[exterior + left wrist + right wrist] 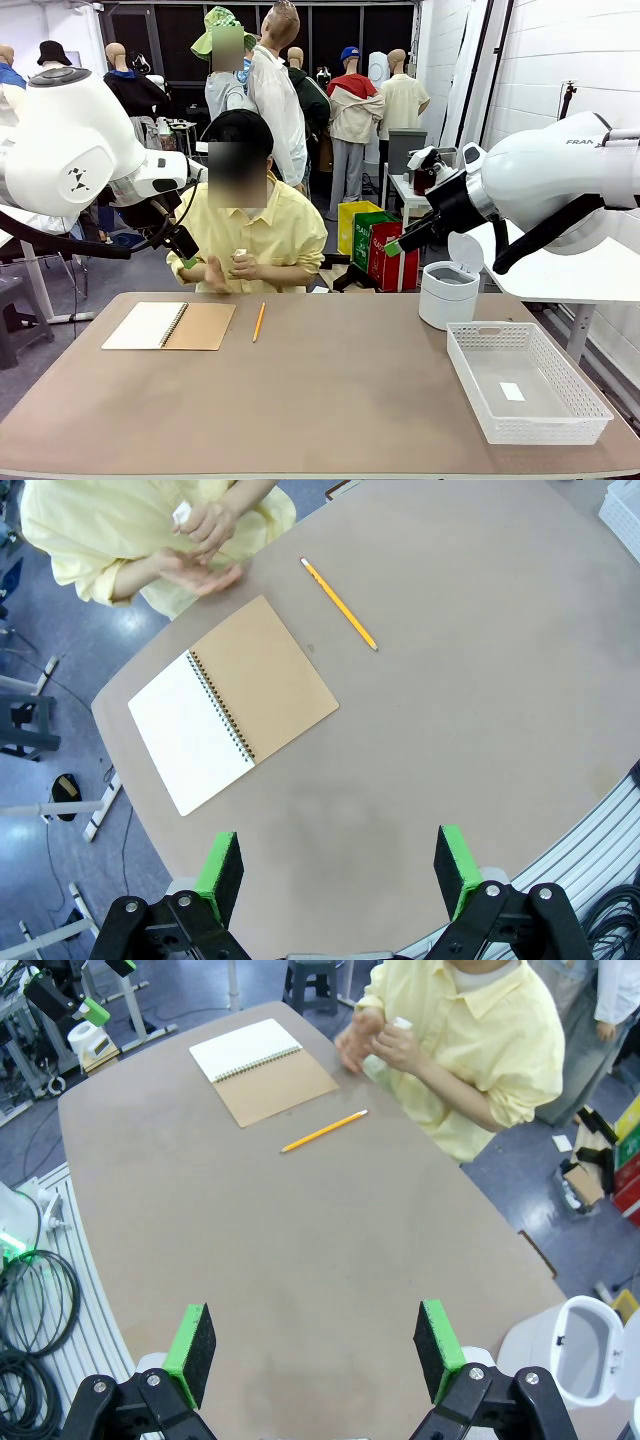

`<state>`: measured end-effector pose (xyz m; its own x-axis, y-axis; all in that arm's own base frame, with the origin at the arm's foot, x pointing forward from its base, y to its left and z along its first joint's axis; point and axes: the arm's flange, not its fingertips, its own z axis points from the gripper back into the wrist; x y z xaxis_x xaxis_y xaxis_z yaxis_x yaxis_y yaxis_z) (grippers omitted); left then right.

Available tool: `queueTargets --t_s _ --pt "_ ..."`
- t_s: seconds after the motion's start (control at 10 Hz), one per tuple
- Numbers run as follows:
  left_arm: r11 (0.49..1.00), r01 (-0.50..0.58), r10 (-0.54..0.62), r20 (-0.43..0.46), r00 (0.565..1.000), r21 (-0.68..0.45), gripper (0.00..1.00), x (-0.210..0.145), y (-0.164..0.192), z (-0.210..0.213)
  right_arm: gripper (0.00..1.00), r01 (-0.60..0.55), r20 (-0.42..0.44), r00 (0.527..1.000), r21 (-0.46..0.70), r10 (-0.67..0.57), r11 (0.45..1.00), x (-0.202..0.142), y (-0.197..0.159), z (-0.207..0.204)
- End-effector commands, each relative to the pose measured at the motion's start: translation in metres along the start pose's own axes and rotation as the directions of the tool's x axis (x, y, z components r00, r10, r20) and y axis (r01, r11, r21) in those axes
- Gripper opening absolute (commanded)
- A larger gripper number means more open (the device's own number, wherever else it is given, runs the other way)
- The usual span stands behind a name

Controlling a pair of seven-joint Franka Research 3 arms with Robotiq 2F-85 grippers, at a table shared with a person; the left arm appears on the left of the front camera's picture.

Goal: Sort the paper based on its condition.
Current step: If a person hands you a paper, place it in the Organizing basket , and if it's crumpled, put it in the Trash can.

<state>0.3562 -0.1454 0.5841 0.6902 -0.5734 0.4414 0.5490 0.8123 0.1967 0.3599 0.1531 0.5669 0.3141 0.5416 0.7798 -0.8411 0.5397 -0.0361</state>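
The paper (240, 254) is a small white piece pinched in a hand (247, 267) of the person in the pale yellow shirt, at the far edge of the worktop (330, 400). It is too small to tell whether it is flat or crumpled. The person's other hand (213, 273) is held open, palm up, just beside it.

Near that edge lies a spiral-bound notebook (170, 326), opened flat: a blank white page on one side of the wire coil, the matte brown kraft cover on the other. Just beside it lies a slim yellow pencil (258, 322).

Towards the robot's right stands a smooth white round bin (447, 293) with its lid tipped up. In front of it sits a white plastic lattice basket (520, 425), rectangular and shallow, with a tiny white tag (512, 391) on its floor.

The worktop is plain matte grey-brown with rounded corners.

The left gripper (340, 865) hangs above the worktop, its jaws wide apart with nothing between the green pads. The right gripper (315, 1345) does the same.

The floor is blue-grey, and a white block wall runs along the robot's right.
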Motion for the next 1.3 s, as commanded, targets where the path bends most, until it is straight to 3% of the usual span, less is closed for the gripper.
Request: queueTargets --t_s 0.0,1.2 --pt "1.000 -0.002 0.002 0.006 1.000 0.001 1.00 0.0000 0.0007 0.0011 1.00 0.011 0.002 1.000 0.015 -0.012 1.000 -0.0003 -0.0005 -0.0023" --pt "1.000 -0.002 0.002 0.006 1.000 0.001 1.00 0.0000 0.0007 0.0011 1.00 0.011 0.002 1.000 0.015 -0.012 1.000 -0.0003 -0.0005 -0.0023"
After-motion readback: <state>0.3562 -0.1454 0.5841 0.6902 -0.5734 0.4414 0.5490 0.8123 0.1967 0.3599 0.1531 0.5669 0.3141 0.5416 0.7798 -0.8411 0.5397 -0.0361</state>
